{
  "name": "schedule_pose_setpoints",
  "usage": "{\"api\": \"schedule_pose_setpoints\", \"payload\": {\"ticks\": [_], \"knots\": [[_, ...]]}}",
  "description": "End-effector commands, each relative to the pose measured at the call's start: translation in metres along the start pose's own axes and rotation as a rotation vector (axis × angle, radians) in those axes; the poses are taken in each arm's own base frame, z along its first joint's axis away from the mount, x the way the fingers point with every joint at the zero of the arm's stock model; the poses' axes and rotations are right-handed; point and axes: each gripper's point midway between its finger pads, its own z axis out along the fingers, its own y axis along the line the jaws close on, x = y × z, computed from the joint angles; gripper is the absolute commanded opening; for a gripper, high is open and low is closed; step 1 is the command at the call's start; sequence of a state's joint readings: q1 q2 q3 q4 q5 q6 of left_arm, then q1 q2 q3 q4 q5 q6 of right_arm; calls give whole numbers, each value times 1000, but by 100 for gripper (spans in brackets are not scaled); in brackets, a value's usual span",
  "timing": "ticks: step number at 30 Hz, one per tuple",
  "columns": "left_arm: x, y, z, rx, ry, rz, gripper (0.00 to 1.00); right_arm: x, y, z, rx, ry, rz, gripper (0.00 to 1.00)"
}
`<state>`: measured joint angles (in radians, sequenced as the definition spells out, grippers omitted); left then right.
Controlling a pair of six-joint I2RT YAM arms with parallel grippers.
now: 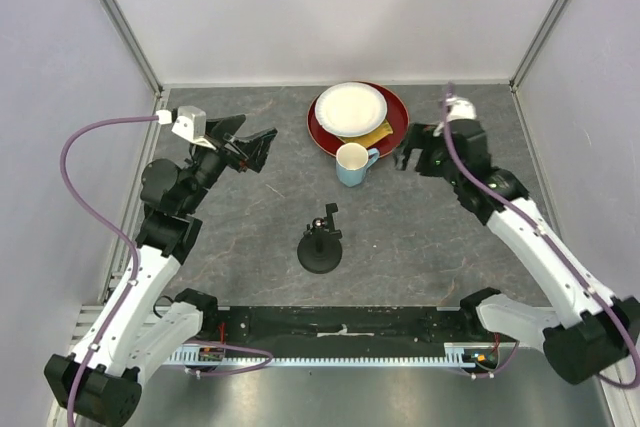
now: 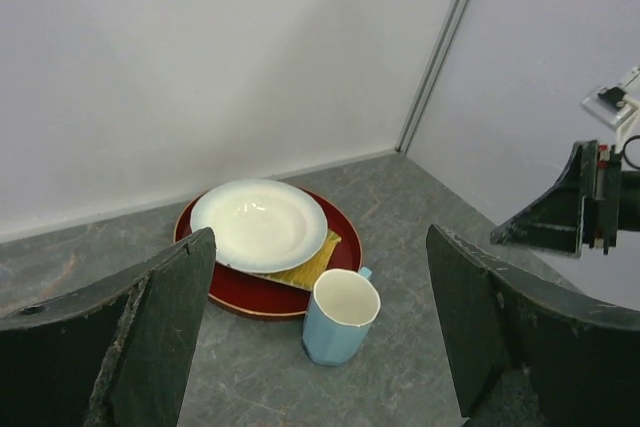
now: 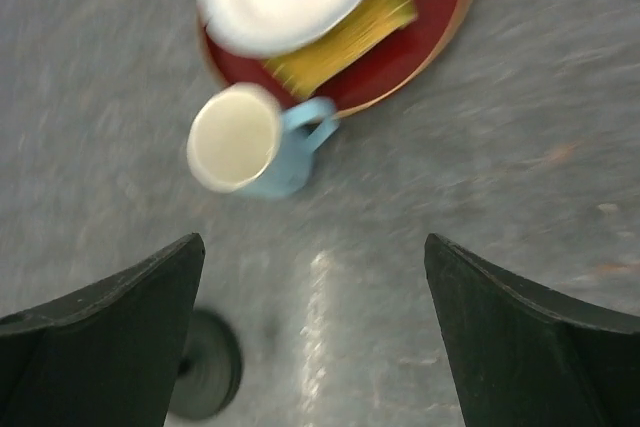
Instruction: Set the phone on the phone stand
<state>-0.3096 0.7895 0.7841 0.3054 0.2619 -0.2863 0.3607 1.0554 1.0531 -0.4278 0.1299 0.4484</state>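
Blur softens the phone stand (image 3: 215, 372), half behind right jaws.

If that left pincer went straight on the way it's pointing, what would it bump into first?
Probably the blue mug, straight ahead of the left pincer; the red plate lies behind it. Height is hard to judge.

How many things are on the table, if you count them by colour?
Red: 1, the big plate
White: 1, the small plate
Yellow: 1, the mat under the small plate
Blue: 1, the mug
Black: 1, the phone stand
Total: 5
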Motion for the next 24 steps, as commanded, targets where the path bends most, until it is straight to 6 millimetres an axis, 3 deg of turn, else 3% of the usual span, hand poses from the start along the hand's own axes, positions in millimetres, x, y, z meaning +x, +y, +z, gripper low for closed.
{"api": "schedule_pose_setpoints", "payload": {"ticks": [1,3,5,7,10,15,20,24], "knots": [[-12,-2,6,7,-23,5,92,47,79,2,-293,155,-104,98],[-8,1,7,-4,-17,6,92,68,115,-4,-420,199,-170,98],[-4,4,9,-13,-6,16,92,66,142,-11,-533,167,-199,98],[0,7,11,-23,6,22,92,67,170,-32,-716,147,-240,98],[1,5,13,-9,24,17,92,75,192,-70,-972,129,-304,98],[2,-3,14,36,28,3,92,97,200,-105,-1123,90,-381,98],[8,-3,18,46,48,-6,91,114,180,-70,-901,173,-486,98],[7,-7,17,65,52,-9,91,136,172,-73,-924,235,-539,98]]}}
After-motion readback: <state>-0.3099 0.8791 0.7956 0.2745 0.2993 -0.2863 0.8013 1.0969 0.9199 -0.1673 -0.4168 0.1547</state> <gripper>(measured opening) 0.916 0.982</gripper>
